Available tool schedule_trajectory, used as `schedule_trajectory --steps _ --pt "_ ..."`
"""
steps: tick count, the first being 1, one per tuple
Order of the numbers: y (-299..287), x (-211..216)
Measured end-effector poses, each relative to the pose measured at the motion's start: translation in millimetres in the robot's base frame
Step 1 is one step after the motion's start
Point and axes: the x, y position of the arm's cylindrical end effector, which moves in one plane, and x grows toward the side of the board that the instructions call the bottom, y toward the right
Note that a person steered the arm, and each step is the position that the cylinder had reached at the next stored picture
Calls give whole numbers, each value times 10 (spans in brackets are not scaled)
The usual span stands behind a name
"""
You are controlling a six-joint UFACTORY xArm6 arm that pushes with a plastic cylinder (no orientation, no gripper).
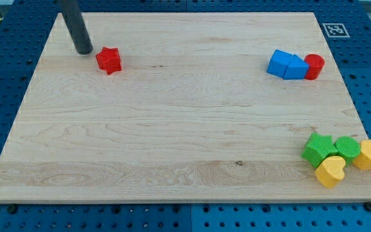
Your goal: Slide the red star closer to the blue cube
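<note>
my tip [84, 51] just left of red star [109, 60], small gap, blue cube [279, 63] far right on surface [172, 129], no pincer visible, state untellable

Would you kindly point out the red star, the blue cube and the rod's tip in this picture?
red star [109, 60]: camera view, middle of its top face.
blue cube [278, 63]: camera view, its top face, at the left end of the blue pair.
my tip [83, 51]: camera view, very end, just left of the star.
</note>
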Motion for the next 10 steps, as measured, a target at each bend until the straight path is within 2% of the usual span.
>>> schedule_trajectory --steps 3,4,7,10 --pt "743 382" --pt "928 669" --pt "1898 1124" --pt "3045 1168"
